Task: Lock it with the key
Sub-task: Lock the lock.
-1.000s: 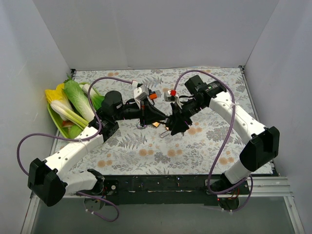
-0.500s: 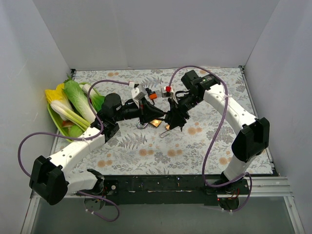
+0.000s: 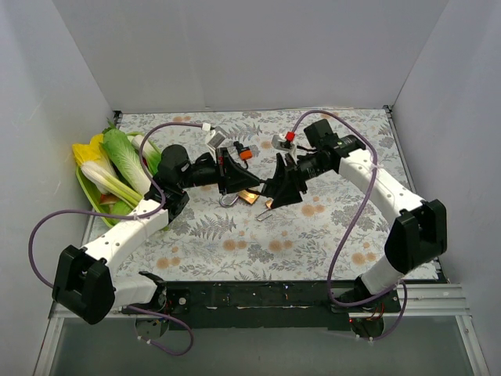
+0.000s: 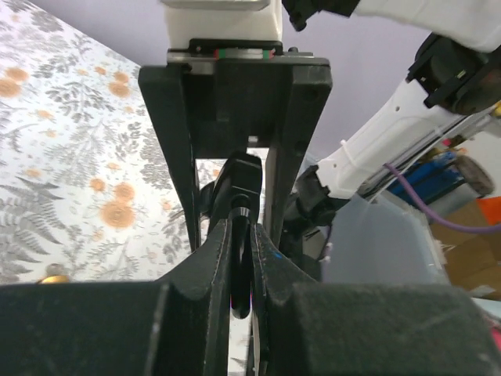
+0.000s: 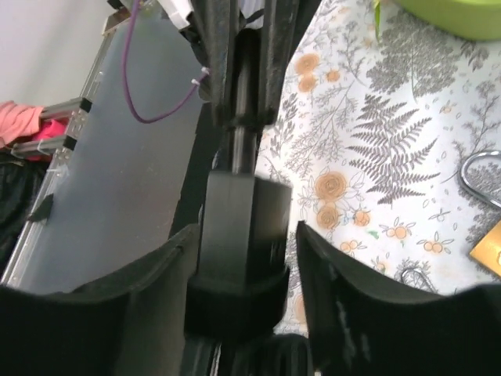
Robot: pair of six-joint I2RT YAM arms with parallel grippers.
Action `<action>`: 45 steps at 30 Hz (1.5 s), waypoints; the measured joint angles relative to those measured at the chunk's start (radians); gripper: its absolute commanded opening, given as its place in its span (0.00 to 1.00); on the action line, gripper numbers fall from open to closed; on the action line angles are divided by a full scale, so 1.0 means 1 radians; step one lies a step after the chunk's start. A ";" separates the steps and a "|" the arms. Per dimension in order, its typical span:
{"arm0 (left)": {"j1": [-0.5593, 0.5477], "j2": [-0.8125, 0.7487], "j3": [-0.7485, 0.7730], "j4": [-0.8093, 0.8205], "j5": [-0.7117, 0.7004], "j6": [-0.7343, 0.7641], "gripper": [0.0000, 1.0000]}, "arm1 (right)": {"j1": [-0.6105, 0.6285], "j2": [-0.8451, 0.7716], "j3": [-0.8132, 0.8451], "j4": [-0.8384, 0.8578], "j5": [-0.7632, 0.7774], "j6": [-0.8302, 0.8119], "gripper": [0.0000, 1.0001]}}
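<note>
Brass padlock [image 3: 249, 197] lies flat on the bench [image 3: 313, 243], silver shackle [image 3: 228, 201] pointing left. Left tool [image 3: 235, 188] above it is pinched shut, its hold unclear. Right tool [image 3: 275, 200] beside it is half-open and empty.

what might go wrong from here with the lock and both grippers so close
1. The left gripper and right gripper nearly meet over the padlock; closing in more risks a knock.
2. The padlock seems to lie free on the cloth, so a push may slide it.
3. The left gripper pinches a thin dark piece only at its tips; it might twist out.
</note>
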 measured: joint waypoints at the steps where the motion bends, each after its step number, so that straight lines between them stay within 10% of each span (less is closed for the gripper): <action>1: 0.005 0.000 0.000 0.005 0.014 -0.032 0.00 | -0.007 -0.026 -0.035 0.053 -0.020 0.061 0.87; 14: 0.092 0.019 -0.039 0.192 -0.012 -0.393 0.00 | -0.079 -0.274 -0.615 1.304 0.023 1.141 0.92; 30: 0.092 0.020 -0.084 0.246 -0.048 -0.546 0.00 | -0.050 -0.309 -0.624 1.594 0.193 1.284 0.83; 36: 0.092 0.034 -0.084 0.264 -0.054 -0.571 0.00 | -0.029 -0.308 -0.624 1.635 0.211 1.293 0.53; 40: 0.092 0.034 -0.085 0.272 -0.054 -0.577 0.00 | -0.031 -0.306 -0.624 1.653 0.211 1.304 0.02; 45: 0.092 0.033 -0.091 0.282 -0.051 -0.564 0.10 | -0.031 -0.305 -0.624 1.656 0.206 1.339 0.01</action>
